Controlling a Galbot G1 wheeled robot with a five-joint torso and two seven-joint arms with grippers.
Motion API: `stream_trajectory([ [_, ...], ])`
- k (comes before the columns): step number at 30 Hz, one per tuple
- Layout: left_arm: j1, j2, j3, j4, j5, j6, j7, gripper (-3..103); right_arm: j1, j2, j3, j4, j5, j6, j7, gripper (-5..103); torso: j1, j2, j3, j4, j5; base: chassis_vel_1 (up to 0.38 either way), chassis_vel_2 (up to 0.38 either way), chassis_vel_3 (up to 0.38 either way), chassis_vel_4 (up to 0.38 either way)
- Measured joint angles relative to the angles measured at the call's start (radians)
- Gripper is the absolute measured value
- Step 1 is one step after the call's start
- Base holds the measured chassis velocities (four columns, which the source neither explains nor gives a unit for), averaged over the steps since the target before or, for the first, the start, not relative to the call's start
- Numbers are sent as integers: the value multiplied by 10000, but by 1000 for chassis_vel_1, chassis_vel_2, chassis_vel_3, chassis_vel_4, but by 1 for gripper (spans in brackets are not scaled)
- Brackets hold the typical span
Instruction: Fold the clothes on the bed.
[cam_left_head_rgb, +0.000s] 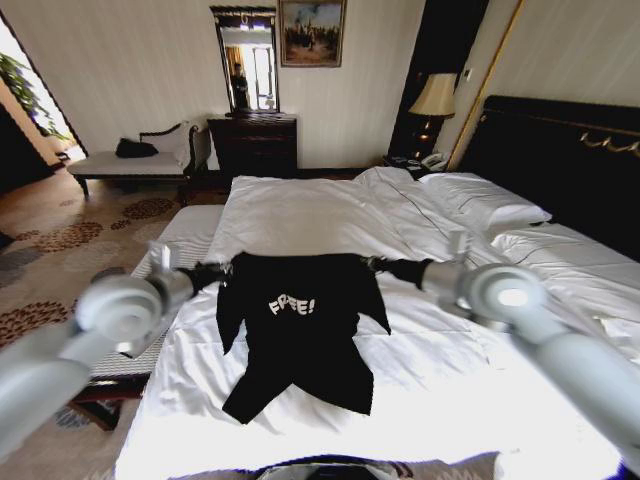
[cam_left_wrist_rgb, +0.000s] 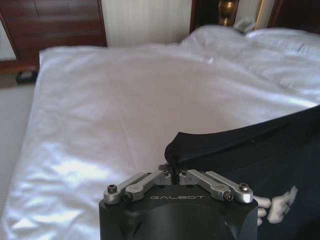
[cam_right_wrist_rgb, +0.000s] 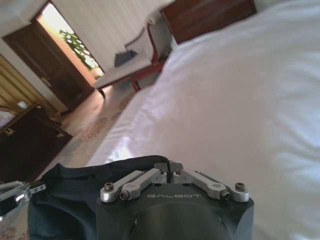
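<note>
The clothes, a black T-shirt (cam_left_head_rgb: 300, 330) with white "FREE!" lettering, hang stretched between my two grippers above the bed's white duvet (cam_left_head_rgb: 300, 215), with the hem trailing on the sheet. My left gripper (cam_left_head_rgb: 213, 273) is shut on one shoulder of the shirt. My right gripper (cam_left_head_rgb: 382, 265) is shut on the other shoulder. In the left wrist view the left gripper (cam_left_wrist_rgb: 172, 173) pinches a black fabric edge of the shirt (cam_left_wrist_rgb: 260, 150). The right wrist view shows the right gripper (cam_right_wrist_rgb: 168, 170) closed on the dark cloth (cam_right_wrist_rgb: 75, 192).
A tall dark headboard (cam_left_head_rgb: 560, 160) and white pillows (cam_left_head_rgb: 480, 200) lie to the right. At the back stand a dark dresser (cam_left_head_rgb: 255, 140), a lamp (cam_left_head_rgb: 435, 97) and a pale chaise (cam_left_head_rgb: 130, 165) carrying a dark bundle (cam_left_head_rgb: 135, 148). A striped bench (cam_left_head_rgb: 165, 245) adjoins the bed's left side.
</note>
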Motion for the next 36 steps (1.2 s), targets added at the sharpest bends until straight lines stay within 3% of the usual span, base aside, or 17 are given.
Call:
stream_trajectory([
  [2, -820, -698, 1204, 809, 524, -85, 18, 2, 26, 584, -494, -960, -896, 135, -411, 0, 0, 1, -1, -3, -1, 0, 0, 0, 0],
  [8, -2368, -1751, 2739, 2184, 824, -136, 53, 2, 215, 1259, -963, -2213, -2007, 342, -1062, 0, 0, 1, 0, -9, 5, 0, 0, 0, 0],
  [11, -3308, -2288, 3698, 3122, 1034, -147, 240, 2, 440, 1478, -1094, -2866, -2384, 454, -1369, 0, 1, 1, 0, -5, 5, 0, 0, 0, 0],
  [12, -3950, -2733, 4237, 3928, 1179, -158, 397, 2, 743, 1607, -1274, -3453, -2557, 514, -1526, 0, 1, 1, 0, -10, 0, 0, 0, 0, 0],
  [16, -4734, -3431, 4815, 5076, 1366, -182, 603, 2, 1287, 1846, -1655, -4390, -2792, 592, -1746, 0, 0, 2, 0, -1, 5, 0, 0, 0, 0],
  [17, -5267, -3944, 5223, 5847, 1523, -273, 761, 2, 1650, 2065, -1946, -5103, -3038, 689, -1923, 0, 1, 1, 0, -5, 0, 0, 0, 0, 0],
  [21, -6061, -4662, 5970, 7055, 1951, -594, 1205, 2, 2268, 2545, -2429, -6401, -3513, 860, -2230, 0, 2, 1, 1, -11, 3, 0, 0, 0, 0],
  [26, -6494, -5181, 6234, 8205, 2290, -806, 1492, 2, 2851, 3106, -2753, -7548, -3990, 1050, -2542, 0, 1, 1, 0, -5, 6, 0, 0, 0, 0],
  [30, -6790, -5885, 6256, 9884, 2648, -974, 1787, 2, 3739, 4008, -3002, -9214, -4520, 1325, -2846, 0, 1, 1, 0, 0, -1, 0, 0, 0, 0],
  [32, -6802, -5971, 6256, 10073, 2728, -1008, 1834, 2, 3865, 4136, -3024, -9439, -4563, 1367, -2875, 0, 1, 1, 0, 1, -1, 0, 0, 0, 0],
  [36, -6919, -6658, 6224, 11258, 3372, -1345, 2229, 2, 4401, 4649, -3094, -10420, -4787, 1568, -3014, 0, 0, 0, 0, -4, 0, 0, 0, 0, 0],
])
